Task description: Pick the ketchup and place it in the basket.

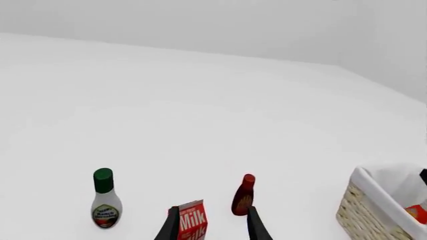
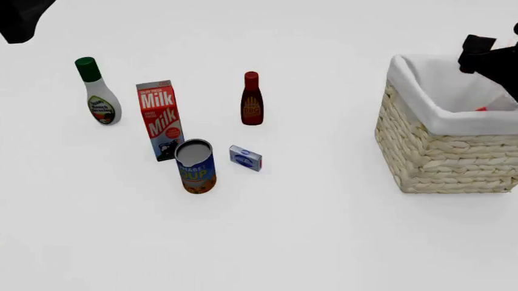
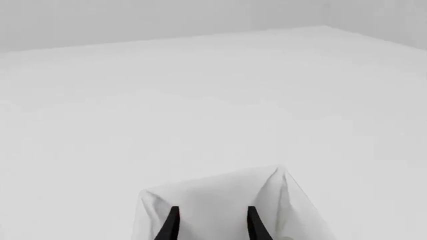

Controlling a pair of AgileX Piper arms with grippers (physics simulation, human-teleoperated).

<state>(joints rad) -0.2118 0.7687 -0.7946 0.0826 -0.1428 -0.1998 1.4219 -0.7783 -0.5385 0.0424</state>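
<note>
Lying inside the basket [image 2: 441,160] at three o'clock, the ketchup [image 2: 481,109] shows only a red sliver. Right gripper [image 3: 210,220] hangs above the lining, jaws spread and empty; left gripper [image 1: 213,222] likewise spread.

The red carton [image 2: 160,119] reads "Milk" twice.

Rough woven wicker basket [image 2: 441,154] with smooth white cloth lining [image 2: 437,100].

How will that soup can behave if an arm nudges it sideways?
The soup can stands upright, taller than it is wide, so it could tip over. If toppled, its round body would likely roll toward the small blue box or milk carton.
</note>
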